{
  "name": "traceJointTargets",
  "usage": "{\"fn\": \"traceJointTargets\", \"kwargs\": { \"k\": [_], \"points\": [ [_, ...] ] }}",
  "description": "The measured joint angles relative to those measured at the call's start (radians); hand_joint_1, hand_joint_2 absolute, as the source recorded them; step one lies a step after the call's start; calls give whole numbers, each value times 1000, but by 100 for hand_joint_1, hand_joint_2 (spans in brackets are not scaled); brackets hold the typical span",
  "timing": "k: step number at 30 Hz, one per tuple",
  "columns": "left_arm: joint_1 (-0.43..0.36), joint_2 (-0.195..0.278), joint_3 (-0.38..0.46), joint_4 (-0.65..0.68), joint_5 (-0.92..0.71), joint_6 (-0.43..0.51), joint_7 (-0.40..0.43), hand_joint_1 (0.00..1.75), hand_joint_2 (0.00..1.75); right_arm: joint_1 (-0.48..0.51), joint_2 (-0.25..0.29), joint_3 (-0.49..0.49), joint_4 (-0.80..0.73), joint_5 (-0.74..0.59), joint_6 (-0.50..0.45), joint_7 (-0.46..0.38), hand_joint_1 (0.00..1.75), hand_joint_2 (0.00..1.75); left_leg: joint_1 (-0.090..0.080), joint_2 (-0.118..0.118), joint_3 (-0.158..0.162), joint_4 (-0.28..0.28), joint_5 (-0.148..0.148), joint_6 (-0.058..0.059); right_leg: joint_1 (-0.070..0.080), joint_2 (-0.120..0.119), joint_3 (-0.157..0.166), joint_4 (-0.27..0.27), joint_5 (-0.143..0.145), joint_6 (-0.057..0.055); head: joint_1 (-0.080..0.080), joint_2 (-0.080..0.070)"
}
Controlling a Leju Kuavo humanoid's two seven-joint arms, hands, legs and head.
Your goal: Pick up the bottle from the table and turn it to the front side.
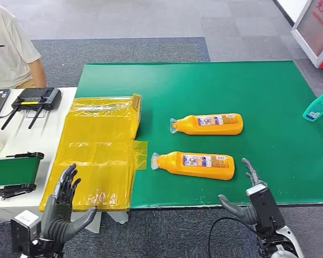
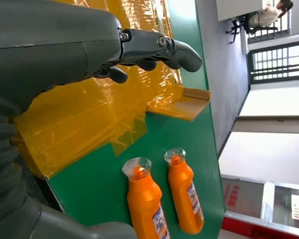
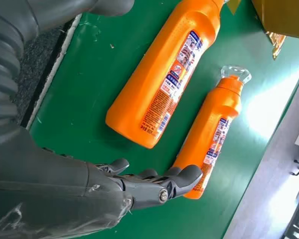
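Observation:
Two orange bottles lie on their sides on the green mat (image 1: 257, 97), clear caps pointing left. The near bottle (image 1: 196, 164) (image 2: 146, 204) (image 3: 163, 74) shows a label with a barcode. The far bottle (image 1: 208, 124) (image 2: 185, 196) (image 3: 212, 129) lies parallel behind it. My right hand (image 1: 251, 199) (image 3: 148, 186) hovers open just off the mat's front edge, to the right of the near bottle and apart from it. My left hand (image 1: 64, 201) (image 2: 140, 50) is open with fingers spread, low over the front of the yellow plastic sheet (image 1: 97, 156).
A yellow-wrapped cardboard flap (image 1: 136, 110) rises at the yellow sheet's back right corner. A teal spray bottle (image 1: 318, 106) lies at the far right. On the white table at left sit a black controller (image 1: 37, 99) and a small green conveyor (image 1: 14, 172). A person (image 1: 9, 45) sits at back left.

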Motion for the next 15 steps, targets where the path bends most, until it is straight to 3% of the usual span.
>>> {"fn": "traceJointTargets", "kwargs": {
  "k": [10, 15],
  "points": [
    [-18, -12, 9, 5, 29, 5, 0, 0, 175, -14, 0, 26, 8, 18, -22, 15, 0, 175, 0, 0, 0, 0, 0, 0, 0, 0, 0, 0, 0, 0, 0, 0],
    [-24, -12, 36, 6, 29, -6, 0, 0, 175, -78, 0, 76, 38, 103, -45, 85, 0, 175, 0, 0, 0, 0, 1, -1, 0, 0, 0, 0, 0, 0, 0, 0]
  ]
}}
